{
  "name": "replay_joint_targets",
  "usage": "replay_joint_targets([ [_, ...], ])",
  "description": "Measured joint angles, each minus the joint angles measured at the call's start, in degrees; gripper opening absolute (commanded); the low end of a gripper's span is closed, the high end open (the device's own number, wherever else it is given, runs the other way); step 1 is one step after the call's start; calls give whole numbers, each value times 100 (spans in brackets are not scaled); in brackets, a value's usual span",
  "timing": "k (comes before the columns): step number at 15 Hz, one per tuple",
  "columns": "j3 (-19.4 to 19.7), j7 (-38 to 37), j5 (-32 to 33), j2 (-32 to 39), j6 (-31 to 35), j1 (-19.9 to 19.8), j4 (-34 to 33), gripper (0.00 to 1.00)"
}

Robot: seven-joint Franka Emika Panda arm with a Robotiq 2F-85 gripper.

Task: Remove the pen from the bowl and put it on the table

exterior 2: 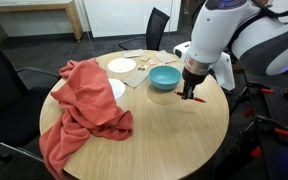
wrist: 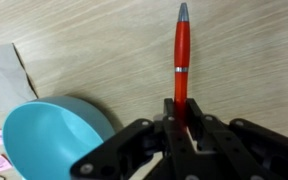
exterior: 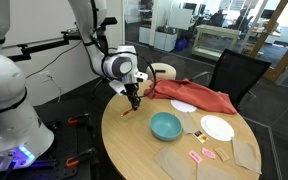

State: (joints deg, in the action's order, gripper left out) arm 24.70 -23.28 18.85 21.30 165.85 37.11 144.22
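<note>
In the wrist view the gripper (wrist: 181, 118) is clamped on the pen (wrist: 182, 55). Its fingers pinch the near end of the red barrel, and the silver tip points away over the bare wood of the table (wrist: 249, 60). The pen is outside the bowl (wrist: 44, 135), which sits just beside the gripper — whether the pen touches the tabletop is hard to tell. Farther from the gripper, in an exterior view, lie a red cloth (exterior 2: 84, 100) and a white plate (exterior 2: 121, 65) — both on the table.

pen (wrist: 182, 58) in jaws, bowl (wrist: 42, 138) lower left
</note>
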Motion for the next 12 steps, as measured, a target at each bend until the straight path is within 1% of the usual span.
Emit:
replay_joint_targets([
  [2,-311,88,0,135,8,-338,-57,4],
  [3,-436,144,0,195,8,-491,-97,17],
  [4,-536,179,0,246,9,-618,-137,41],
  [5,-613,191,0,288,9,-725,-177,42],
  [6,-660,194,2,322,9,-802,-216,45],
  [9,-766,195,3,374,9,-963,-305,66],
  [12,-841,195,3,400,9,-1057,-370,90],
])
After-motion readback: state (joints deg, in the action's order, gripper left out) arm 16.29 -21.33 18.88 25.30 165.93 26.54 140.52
